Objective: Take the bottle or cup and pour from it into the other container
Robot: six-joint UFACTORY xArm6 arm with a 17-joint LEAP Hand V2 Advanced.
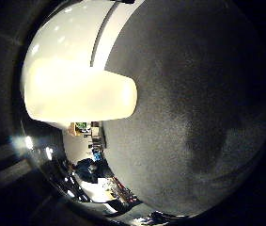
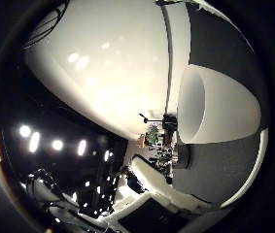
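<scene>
Fingers (image 2: 152, 187) extend straight near the white cup (image 2: 219, 107) on grey table (image 1: 193, 94).

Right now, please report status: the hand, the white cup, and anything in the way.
Hand state not visible. White plastic cup on the grey mat, open mouth showing, not held as far as seen. Second container not identified. Nothing seen blocking the cup.

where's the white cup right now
The white translucent cup stands on the grey table surface, its open mouth visible in the thumb side palm view. It fills much of both views, so it is close to the palm.
</scene>
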